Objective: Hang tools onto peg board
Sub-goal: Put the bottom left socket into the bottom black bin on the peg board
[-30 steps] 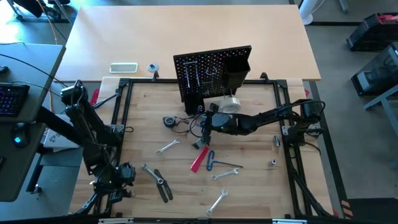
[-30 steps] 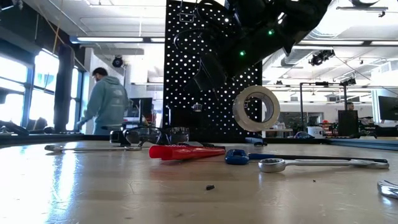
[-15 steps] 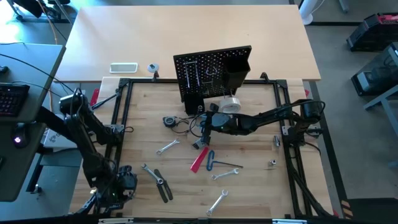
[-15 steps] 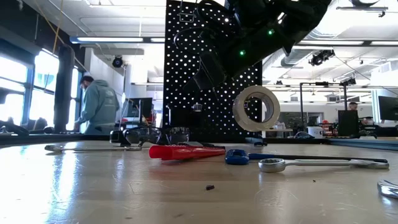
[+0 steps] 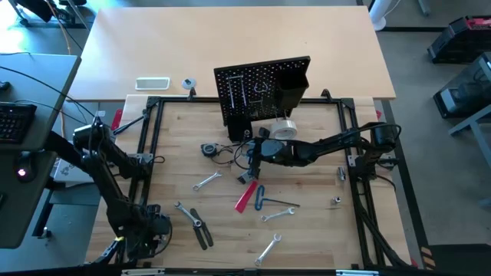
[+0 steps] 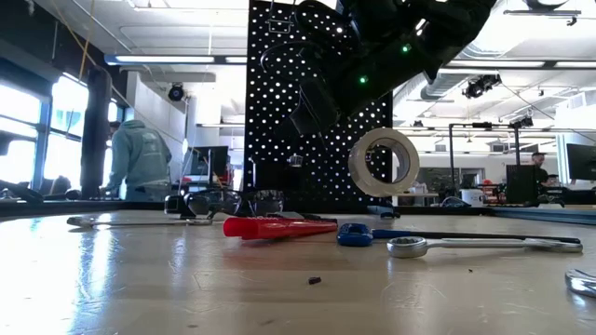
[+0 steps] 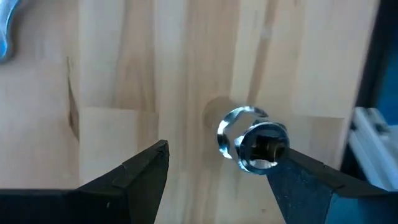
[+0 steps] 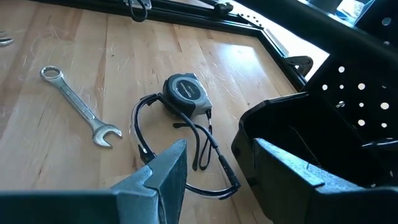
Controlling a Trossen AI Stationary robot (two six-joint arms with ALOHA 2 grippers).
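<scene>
At the surface's (image 5: pixel 176 123) near left corner the left gripper (image 5: pixel 146 230) hangs low, its fingers (image 7: pixel 140 171) spread wide and empty over bare wood, with a small shiny socket-like piece (image 7: pixel 254 140) lying between them in the left wrist view. Just beside it lie a wrench (image 5: pixel 186 215) and black-handled pliers (image 5: pixel 202 231); other wrenches, a red-handled cutter (image 5: pixel 245 196) and a blue-handled tool (image 5: pixel 259 192) are scattered toward the middle. The right gripper (image 5: pixel 257 150) reaches in at the foot of the peg board (image 5: pixel 253 84), which stands at the far edge with a tape roll (image 6: pixel 384 161) hanging on it; its fingers (image 8: pixel 158 174) also stand apart, holding nothing, above a tape measure (image 8: pixel 185 94) and a pair of safety glasses. The risk, I judge, is that closing there snags the glasses, or the arm nudges the board and shakes loose what already hangs.
</scene>
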